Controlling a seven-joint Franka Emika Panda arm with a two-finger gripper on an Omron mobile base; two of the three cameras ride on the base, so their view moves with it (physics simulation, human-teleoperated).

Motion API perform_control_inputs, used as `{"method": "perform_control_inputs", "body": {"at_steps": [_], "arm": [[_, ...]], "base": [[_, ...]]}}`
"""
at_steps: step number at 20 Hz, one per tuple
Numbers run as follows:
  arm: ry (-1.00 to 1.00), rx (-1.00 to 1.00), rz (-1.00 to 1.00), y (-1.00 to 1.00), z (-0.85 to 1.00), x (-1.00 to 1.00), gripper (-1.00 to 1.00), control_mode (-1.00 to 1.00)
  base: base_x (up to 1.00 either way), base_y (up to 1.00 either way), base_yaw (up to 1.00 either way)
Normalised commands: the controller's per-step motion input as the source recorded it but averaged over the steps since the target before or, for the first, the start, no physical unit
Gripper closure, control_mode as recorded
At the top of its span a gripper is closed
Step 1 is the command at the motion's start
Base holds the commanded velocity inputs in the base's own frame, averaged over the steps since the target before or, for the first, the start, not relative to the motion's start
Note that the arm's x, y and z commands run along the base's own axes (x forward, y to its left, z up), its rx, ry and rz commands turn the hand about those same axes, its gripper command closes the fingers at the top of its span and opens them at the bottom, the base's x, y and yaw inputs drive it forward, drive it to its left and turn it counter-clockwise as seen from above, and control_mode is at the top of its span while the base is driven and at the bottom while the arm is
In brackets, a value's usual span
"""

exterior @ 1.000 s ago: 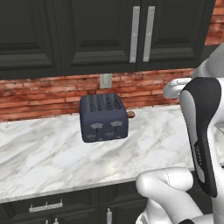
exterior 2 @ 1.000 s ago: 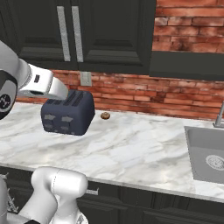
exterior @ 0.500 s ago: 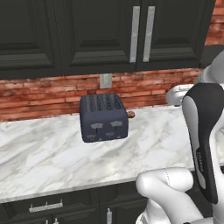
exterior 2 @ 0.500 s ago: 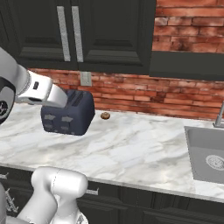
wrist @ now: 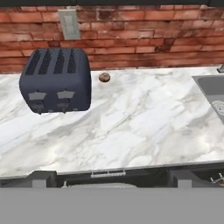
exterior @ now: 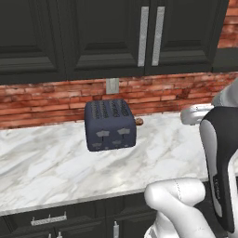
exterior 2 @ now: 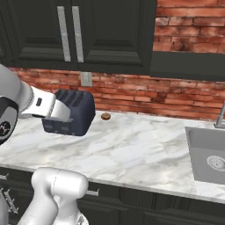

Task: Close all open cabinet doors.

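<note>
The hand camera looks down over the marble surface (wrist: 131, 127) toward the brick wall (wrist: 144, 39); whether the hand is open or closed I cannot tell, as its fingertips are not clear at the bottom of that view; a dark blue four-slot toaster (wrist: 56, 79) stands on the surface at the left, below a grey wall outlet (wrist: 69, 24); a small brown round thing (wrist: 104, 77) lies just beside the toaster's right, near the wall; a sink (wrist: 212, 94) is set into the surface at the right edge. In the right base view the white arm (exterior 2: 26, 103) reaches across in front of the toaster; the faucet (exterior 2: 219, 116) rises behind the sink. Above the brick, the cabinet doors (exterior: 139, 35) hang side by side, their two silver bar handles (exterior: 151, 36) close together at the meeting edge; both doors look flush with the cabinet front; drawers (exterior: 49, 221) sit below the surface edge.
</note>
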Motion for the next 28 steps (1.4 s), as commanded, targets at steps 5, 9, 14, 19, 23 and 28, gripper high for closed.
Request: {"method": "perform_control_inputs", "body": {"at_steps": [5, 9, 14, 19, 23, 28], "arm": [[0.00, 0.00, 0.00, -0.03, -0.02, -0.07, -1.00, 1.00], [0.00, 0.00, 0.00, 0.00, 0.00, 0.00, -1.00, 1.00], [0.00, 0.00, 0.00, 0.00, 0.00, 0.00, -1.00, 1.00], [0.00, 0.00, 0.00, 0.00, 0.00, 0.00, -1.00, 1.00], [0.00, 0.00, 0.00, 0.00, 0.00, 0.00, -1.00, 1.00], [0.00, 0.00, 0.00, 0.00, 0.00, 0.00, -1.00, 1.00]], "base": [[-0.57, -0.50, -0.09], [-0.91, -0.82, -0.38], [-0.49, -0.40, -0.66], [-0.24, -0.14, -0.73], [0.00, 0.00, -0.69], [0.52, -0.10, -0.43]]}}
